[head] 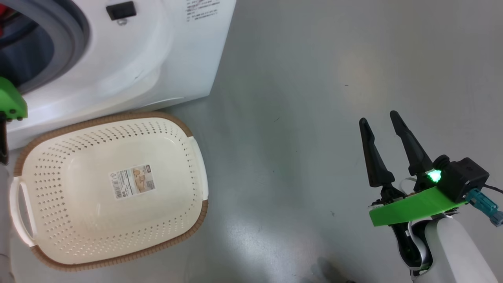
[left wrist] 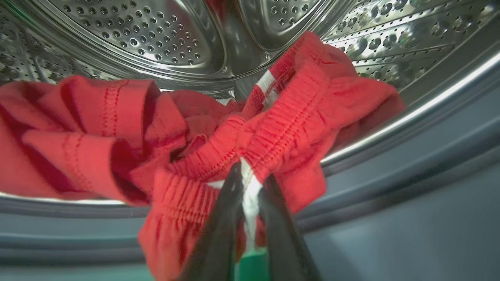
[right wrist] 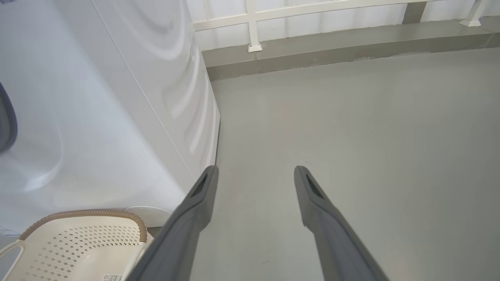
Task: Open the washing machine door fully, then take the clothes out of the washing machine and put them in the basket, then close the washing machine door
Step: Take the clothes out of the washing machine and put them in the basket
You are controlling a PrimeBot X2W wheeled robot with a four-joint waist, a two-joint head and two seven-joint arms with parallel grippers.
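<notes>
1. My left tool [left wrist: 250, 173] is inside the washing machine [head: 157, 59], its two dark fingers [left wrist: 226, 218] drawn together and clamped on the clothes [left wrist: 97, 128], with a white strip of fabric pinched between them beside a red gathered waistband.
2. The clothes lie in a bunched red heap across the lower part of the perforated steel drum [left wrist: 156, 35], and one fold hangs over the drum's lip toward the grey gasket [left wrist: 390, 203].
3. My right tool [head: 379, 118] hangs above the grey floor [head: 294, 118], fingers spread well apart with nothing between them.
4. The basket [head: 98, 120] sits on the floor just in front of the machine, its sticker label [head: 133, 181] facing up from the bottom.
</notes>
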